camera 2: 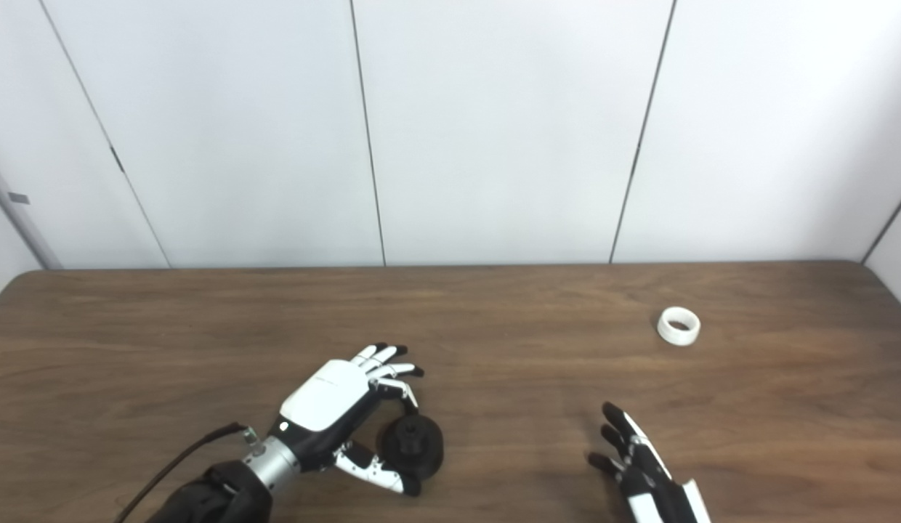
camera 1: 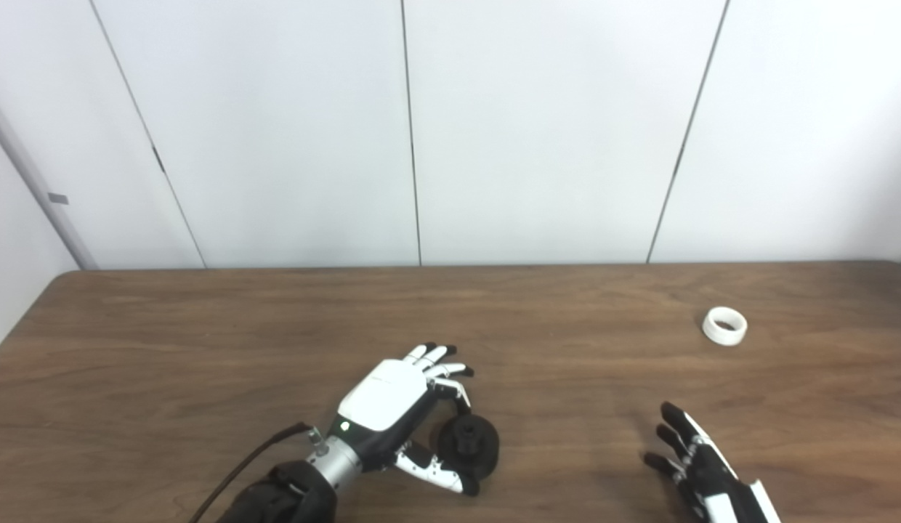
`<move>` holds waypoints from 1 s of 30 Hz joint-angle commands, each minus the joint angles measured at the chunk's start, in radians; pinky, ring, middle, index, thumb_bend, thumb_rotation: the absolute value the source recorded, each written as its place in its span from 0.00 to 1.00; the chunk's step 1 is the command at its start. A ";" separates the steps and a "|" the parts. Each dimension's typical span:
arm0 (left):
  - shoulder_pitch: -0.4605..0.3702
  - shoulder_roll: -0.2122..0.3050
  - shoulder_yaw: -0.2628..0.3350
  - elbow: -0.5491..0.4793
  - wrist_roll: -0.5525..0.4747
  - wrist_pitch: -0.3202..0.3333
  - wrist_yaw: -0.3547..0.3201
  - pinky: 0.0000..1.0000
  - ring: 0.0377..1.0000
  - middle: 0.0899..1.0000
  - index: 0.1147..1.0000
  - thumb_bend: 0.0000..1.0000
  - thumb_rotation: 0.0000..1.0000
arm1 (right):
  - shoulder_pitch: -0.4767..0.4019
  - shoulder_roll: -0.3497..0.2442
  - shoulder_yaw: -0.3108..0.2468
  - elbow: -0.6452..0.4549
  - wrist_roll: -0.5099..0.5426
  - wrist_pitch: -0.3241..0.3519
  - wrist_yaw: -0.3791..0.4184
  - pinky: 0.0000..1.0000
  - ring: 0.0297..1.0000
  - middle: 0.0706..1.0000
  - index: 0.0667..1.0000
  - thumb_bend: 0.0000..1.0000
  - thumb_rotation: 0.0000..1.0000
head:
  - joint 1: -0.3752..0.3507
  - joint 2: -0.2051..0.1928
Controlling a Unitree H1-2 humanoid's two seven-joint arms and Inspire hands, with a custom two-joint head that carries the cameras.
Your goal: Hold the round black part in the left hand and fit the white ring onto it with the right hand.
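Left hand (camera 1: 392, 407) cupped around round black part (camera 1: 468, 444) on bench (camera 1: 203, 341), fingers not clearly clamped, probably securing it. Right hand (camera 1: 694, 454) spread, empty; white ring (camera 1: 724, 326) lies well apart.

One round black part (camera 1: 468, 443) is sitting on the worktop (camera 1: 203, 341), and no second one is showing in either eye view. One white ring (camera 1: 725, 326) is lying on the same surface, well apart from the black part. Two hands are showing: one left hand (camera 1: 396, 407) and one right hand (camera 1: 694, 457). One dark cable (camera 1: 240, 468) is trailing from the left arm. One worktop is carrying the two loose pieces.
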 commanded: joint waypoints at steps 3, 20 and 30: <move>0.026 0.041 -0.007 0.005 0.036 -0.012 -0.047 1.00 0.97 0.85 0.41 0.52 0.05 | -0.022 0.071 0.018 -0.018 -0.013 0.010 -0.011 0.81 0.92 0.94 0.90 0.70 0.94 | -0.022 0.005; 0.020 0.058 0.028 0.063 -0.007 -0.110 -0.035 1.00 0.97 0.87 0.41 0.52 0.05 | -0.117 0.014 -0.122 -0.217 -0.245 0.226 -0.169 0.68 0.82 0.83 0.78 0.65 0.84 | -0.317 -0.011; 0.010 0.054 0.043 0.085 -0.034 -0.139 -0.047 1.00 0.97 0.86 0.41 0.52 0.05 | -0.273 -0.144 -0.187 -0.322 -0.559 0.419 -0.054 0.60 0.73 0.76 0.72 0.74 0.70 | -0.355 -0.007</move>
